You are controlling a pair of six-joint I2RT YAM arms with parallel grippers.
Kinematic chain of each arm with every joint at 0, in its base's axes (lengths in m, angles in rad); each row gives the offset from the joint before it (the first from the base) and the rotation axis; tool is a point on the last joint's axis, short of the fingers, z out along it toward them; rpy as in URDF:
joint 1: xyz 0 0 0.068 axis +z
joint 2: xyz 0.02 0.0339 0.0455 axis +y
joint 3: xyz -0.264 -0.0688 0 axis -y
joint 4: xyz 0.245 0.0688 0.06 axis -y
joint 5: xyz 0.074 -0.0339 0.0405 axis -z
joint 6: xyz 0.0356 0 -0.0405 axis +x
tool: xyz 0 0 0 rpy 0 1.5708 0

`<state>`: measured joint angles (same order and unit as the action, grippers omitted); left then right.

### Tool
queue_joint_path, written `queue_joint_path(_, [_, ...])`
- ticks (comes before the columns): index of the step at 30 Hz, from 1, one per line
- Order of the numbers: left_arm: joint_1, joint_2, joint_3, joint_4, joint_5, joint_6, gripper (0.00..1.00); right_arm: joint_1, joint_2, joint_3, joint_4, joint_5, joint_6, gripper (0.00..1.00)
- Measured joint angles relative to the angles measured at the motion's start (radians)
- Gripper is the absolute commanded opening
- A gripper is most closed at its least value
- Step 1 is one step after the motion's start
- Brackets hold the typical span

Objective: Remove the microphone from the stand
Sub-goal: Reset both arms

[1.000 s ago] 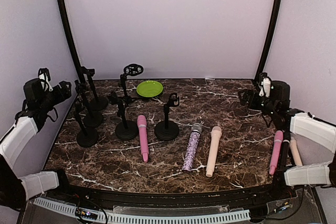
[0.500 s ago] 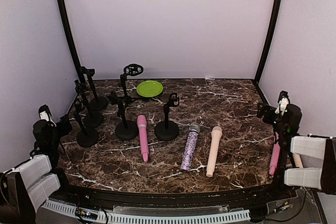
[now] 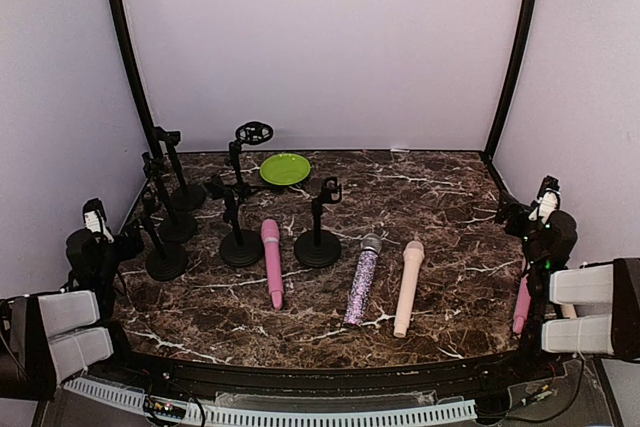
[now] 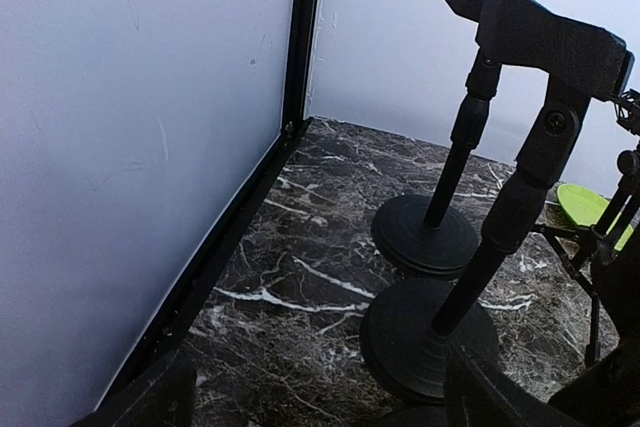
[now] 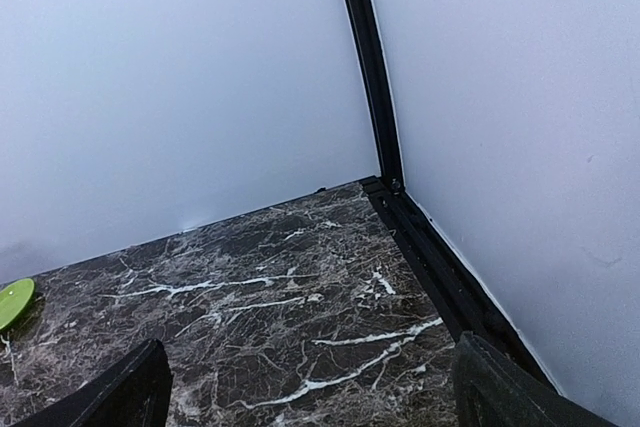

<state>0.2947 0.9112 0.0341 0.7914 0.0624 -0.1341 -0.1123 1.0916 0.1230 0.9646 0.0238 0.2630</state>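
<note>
Dark brown marble-patterned surface, white-veined, enclosed by pale lilac walls with black corner posts.
Top view: pink microphone, glitter microphone and cream microphone lying flat before black stands; green plate at back.
Left wrist: left claw spread wide, empty, facing two of the stands.
Right wrist: right claw spread wide, empty, facing the far corner.

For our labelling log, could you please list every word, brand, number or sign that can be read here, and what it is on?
None can be read.
The pink microphone, the glittery microphone, the cream microphone, the black stands and the green plate show no lettering in any view.
</note>
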Motion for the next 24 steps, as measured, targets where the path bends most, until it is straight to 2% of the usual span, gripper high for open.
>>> queue_joint_path(8, [0.0, -0.056, 0.0, -0.008, -0.021, 0.0, 0.89, 0.0, 0.008, 0.0, 0.015, 0.001, 0.001, 0.99])
queue_joint_path(24, [0.0, -0.036, 0.0, -0.034, -0.022, 0.0, 0.87, 0.0, 0.01, 0.0, 0.016, 0.013, 0.003, 0.99])
